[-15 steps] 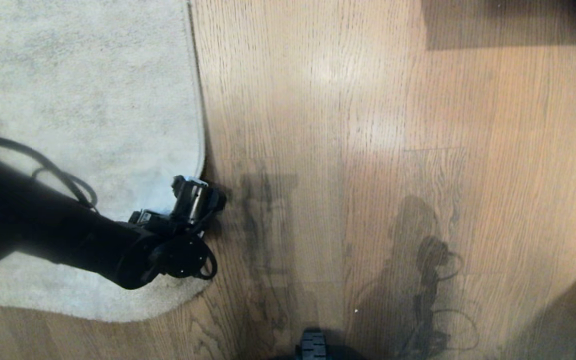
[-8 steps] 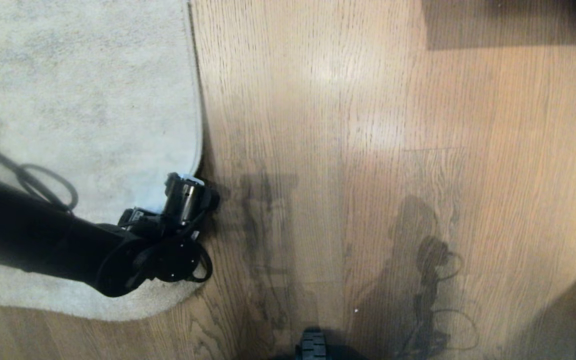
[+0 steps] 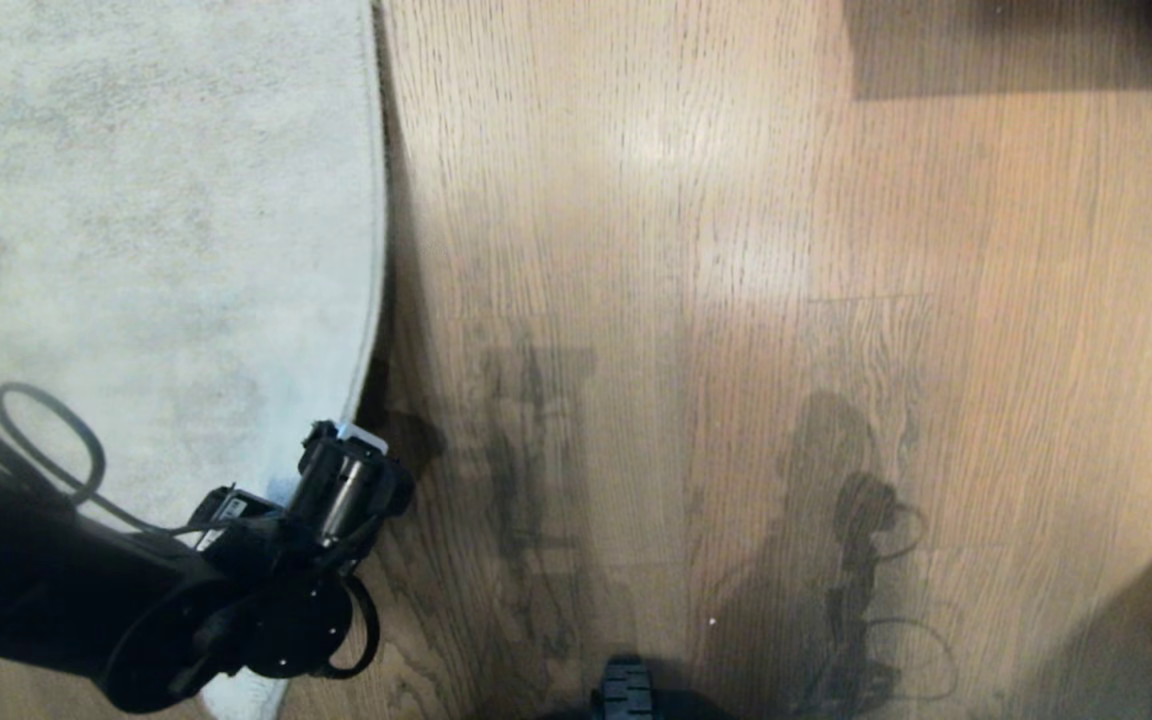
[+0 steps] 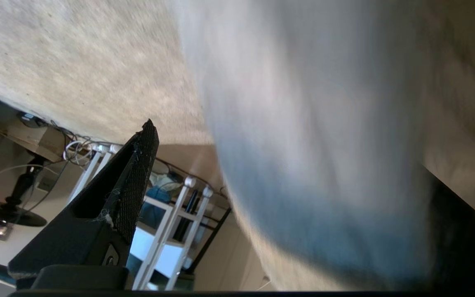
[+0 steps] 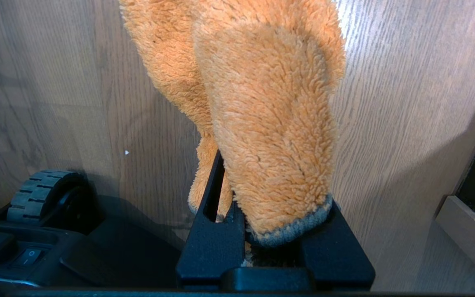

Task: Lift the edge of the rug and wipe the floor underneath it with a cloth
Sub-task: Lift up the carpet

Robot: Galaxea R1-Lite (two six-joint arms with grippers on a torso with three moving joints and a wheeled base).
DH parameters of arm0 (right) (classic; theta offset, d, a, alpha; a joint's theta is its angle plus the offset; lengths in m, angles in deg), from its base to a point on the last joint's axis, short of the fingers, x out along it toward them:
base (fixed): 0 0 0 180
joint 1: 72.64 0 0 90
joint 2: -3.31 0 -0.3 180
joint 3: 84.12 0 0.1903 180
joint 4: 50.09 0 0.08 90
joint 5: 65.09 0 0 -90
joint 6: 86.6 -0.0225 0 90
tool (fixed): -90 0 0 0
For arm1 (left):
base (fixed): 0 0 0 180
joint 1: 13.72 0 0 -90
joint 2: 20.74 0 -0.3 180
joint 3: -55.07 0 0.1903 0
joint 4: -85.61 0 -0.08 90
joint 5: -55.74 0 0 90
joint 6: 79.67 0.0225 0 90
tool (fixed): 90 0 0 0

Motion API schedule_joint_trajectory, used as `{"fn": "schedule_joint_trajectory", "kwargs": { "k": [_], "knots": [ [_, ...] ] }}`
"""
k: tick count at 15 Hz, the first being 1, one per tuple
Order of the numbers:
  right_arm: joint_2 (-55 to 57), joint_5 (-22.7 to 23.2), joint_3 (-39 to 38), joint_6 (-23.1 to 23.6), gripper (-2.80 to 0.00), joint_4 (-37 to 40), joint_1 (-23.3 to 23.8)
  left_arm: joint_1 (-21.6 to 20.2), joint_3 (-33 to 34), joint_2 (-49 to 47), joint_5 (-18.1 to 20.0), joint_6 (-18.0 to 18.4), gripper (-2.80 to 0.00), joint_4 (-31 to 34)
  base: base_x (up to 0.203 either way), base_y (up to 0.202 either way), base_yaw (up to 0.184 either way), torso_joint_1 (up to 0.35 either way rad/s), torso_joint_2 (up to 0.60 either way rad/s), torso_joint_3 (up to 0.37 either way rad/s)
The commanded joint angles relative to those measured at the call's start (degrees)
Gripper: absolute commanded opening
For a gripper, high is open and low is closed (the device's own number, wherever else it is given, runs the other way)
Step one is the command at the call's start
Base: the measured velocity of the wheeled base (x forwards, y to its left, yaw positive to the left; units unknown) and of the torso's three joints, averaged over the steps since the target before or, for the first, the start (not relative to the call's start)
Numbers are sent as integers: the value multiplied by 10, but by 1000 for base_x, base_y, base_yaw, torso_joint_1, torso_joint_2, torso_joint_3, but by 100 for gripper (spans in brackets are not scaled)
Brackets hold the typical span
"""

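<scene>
Reaching in from the near left, the left gripper sits at the rug edge; whether anything is caught between its jaws I cannot tell. To the right of the pale rug lies brown floor. Off at the near right, the right gripper is clamped on the mustard cloth, which dangles over the planks.

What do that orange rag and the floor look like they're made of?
The cloth looks like fluffy microfibre or fleece: a deep, curly orange pile with a grey stitched hem. The floor looks like wood or wood-look laminate: plank seams, streaky grain and a slight sheen.
</scene>
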Motion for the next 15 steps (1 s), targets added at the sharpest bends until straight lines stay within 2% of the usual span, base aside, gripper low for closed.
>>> {"fn": "schedule_joint_trajectory", "kwargs": {
  "k": [1, 6, 11, 15],
  "knots": [
    [1, 1, 0, 0, -280, 0, 0, 8, 27, 9, -2, -1, 0, -1, 0, 0, 0, 0, 0, 0],
    [1, 1, 0, 0, -280, 0, 0, 46, 51, 5, -2, -25, 0, -1, 0, 0, 0, 0, 0, 0],
    [1, 1, 0, 0, -280, 0, 0, 45, 97, 12, -2, -33, 0, -8, 0, 0, 0, 0, 0, 0],
    [1, 1, 0, 0, -280, 0, 0, 42, 144, 9, -1, -34, 0, -60, 0, 0, 0, 0, 0, 0]
  ]
}}
